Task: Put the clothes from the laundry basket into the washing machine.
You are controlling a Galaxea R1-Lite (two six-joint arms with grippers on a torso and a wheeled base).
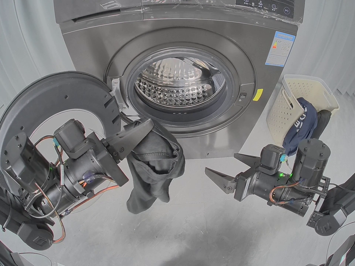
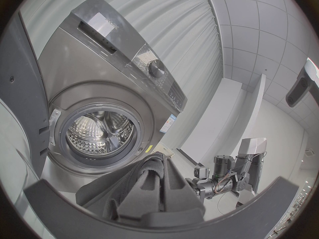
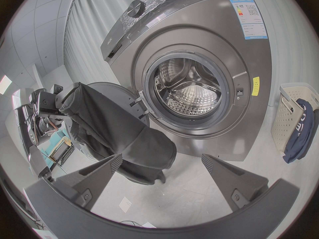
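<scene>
Right now the left gripper [image 1: 142, 128] is clamped on a dark grey garment [image 1: 159, 167], pinching it at its top fold just in front of the washing machine [image 1: 92, 52]. In the head view the drum mouth [image 1: 180, 82] lies at about 1 o'clock from that gripper, near but not yet reached, and the fingertips sit level with the lower lip of the opening. The garment's long axis runs 12 to 6. It hangs straight down from the jaws in a bunched fall, with its tail well below the lip and above the floor [image 1: 192, 226]. The door [image 1: 55, 93] stands swung wide at 9 o'clock from the mouth, so the way in looks free.

As I judge it, the coming move turns on that drop. The cloth lies below the opening, not in line with it, so the arm likely has to rise toward 12 before pushing in toward 1. Otherwise the hanging tail may drag on the lip or spill outside.

The right gripper [image 1: 222, 163] has its jaws spread wide and holds nothing. It sits low at about 3 o'clock from the hanging cloth, well apart from it. The laundry basket [image 1: 281, 119] stands at 2 o'clock from the right gripper, beside the machine's corner, and a navy garment [image 1: 301, 126] is draped over its rim. So the left arm is nearer the drum and the right arm is nearer the basket.
</scene>
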